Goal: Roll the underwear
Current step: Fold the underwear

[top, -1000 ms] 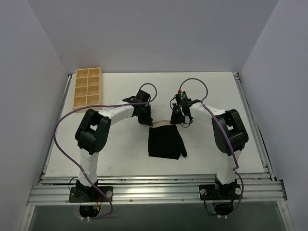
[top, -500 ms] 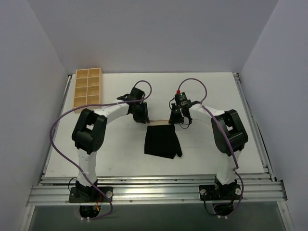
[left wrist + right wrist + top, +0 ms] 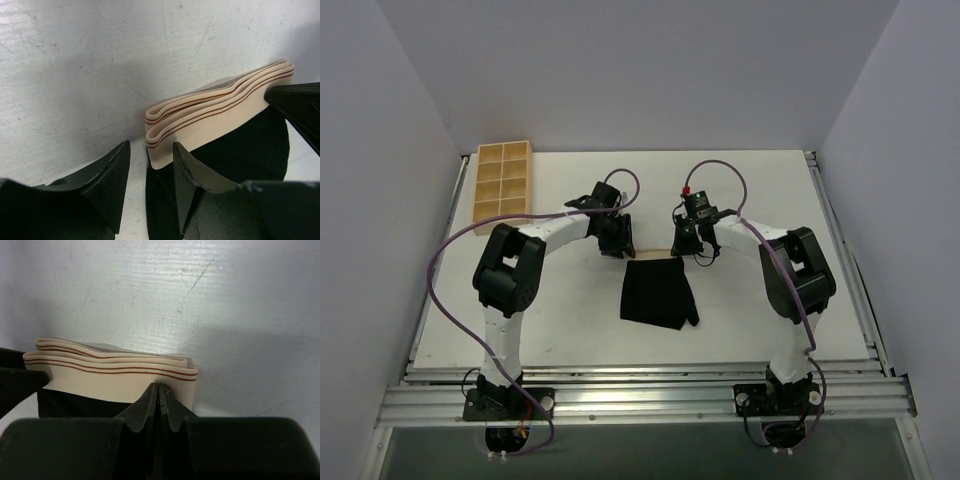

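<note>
Roughly at the middle of the white table (image 3: 770, 320) lies the underwear (image 3: 658, 292), a flat black patch with its beige waistband (image 3: 220, 112) along the far edge, facing away from the arm bases. Both arms reach in to that far edge. The left gripper (image 3: 617, 247) is at the band's left end and the right gripper (image 3: 686, 248) at its right end. Seen from the left wrist, the left fingers (image 3: 107, 180) stand apart with nothing held. The folded end of the waistband, its layers stacked and marked with thin brown stripes, sits just ahead of the gap, close beside the inner finger. A dark finger of the other gripper shows at the band's far end. From the right wrist, the right fingers (image 3: 145, 407) are pressed together, and their tips meet at the near edge of the band's corner. They appear to pinch it there, with black fabric showing below the band to the left. A tan wooden compartment tray (image 3: 502, 180) rests at the far left corner of the table, well apart from the garment.
</note>
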`<state>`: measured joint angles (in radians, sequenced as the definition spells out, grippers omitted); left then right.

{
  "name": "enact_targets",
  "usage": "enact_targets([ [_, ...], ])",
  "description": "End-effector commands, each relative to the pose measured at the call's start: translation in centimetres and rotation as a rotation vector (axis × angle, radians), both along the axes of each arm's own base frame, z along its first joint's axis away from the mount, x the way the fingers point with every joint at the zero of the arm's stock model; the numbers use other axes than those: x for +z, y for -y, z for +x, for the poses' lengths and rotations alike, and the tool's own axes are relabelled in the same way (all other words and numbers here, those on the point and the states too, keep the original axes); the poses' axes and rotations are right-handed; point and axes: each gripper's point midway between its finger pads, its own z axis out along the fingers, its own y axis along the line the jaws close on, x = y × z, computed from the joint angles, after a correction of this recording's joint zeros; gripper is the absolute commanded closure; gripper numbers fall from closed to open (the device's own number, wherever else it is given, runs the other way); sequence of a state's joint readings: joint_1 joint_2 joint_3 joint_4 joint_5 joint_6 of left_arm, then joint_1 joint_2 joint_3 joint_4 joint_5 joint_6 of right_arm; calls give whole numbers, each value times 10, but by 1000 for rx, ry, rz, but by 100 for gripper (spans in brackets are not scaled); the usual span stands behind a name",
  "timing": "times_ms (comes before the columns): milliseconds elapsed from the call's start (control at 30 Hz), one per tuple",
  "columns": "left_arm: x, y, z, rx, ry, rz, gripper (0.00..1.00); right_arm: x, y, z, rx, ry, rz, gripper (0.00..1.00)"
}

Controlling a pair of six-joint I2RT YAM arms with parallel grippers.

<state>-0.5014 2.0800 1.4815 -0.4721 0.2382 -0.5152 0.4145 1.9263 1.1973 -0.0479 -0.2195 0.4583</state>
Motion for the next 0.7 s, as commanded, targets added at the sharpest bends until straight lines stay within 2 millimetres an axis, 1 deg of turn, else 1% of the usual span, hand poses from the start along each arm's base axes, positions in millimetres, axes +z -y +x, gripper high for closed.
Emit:
enact_targets([
  [0,5,6,14,-23,27,-33,52,-40,41,-20,50,-110,-159,98],
  [67,4,7,16,-23,22,-39,52,-35,41,-11,91,-80,-170,98],
  [100,-1,5,16,-20,10,-35,52,-35,41,-11,107,-78,-172,98],
  [133,-1,6,16,-19,3,-43,53,-33,41,-8,120,-71,-176,97],
  [167,-3,7,16,-19,-6,-51,56,-30,40,-1,128,-56,-178,97],
  [200,-4,9,17,-15,-12,-67,63,-30,41,0,149,-58,-190,97],
  [233,-3,11,16,-21,-18,-84,68,-29,40,2,161,-56,-189,96],
  [267,-3,12,17,-19,-19,-89,74,-24,37,10,169,-38,-185,94],
  [300,-2,14,18,-8,-21,-100,81,-25,37,11,175,-46,-187,93],
  [333,-3,16,16,-7,-28,-106,89,-23,35,13,174,-46,-181,92],
  [367,-3,18,14,-7,-35,-115,91,-20,34,16,171,-42,-176,89],
  [400,-3,19,13,9,-46,-121,92,-9,29,23,170,-24,-163,88],
  [467,-7,19,6,20,-65,-110,92,4,24,27,156,-11,-134,84],
  [500,-6,17,2,45,-83,-105,92,18,22,29,148,7,-124,84],
  [533,-11,15,-6,53,-105,-99,91,25,21,30,121,8,-112,83],
  [567,-13,15,-10,80,-119,-89,87,38,22,29,106,21,-105,83],
  [633,-13,11,-21,111,-147,-69,86,47,22,22,84,22,-92,83],
  [667,-19,9,-32,139,-179,-58,87,59,23,17,56,27,-77,82],
])
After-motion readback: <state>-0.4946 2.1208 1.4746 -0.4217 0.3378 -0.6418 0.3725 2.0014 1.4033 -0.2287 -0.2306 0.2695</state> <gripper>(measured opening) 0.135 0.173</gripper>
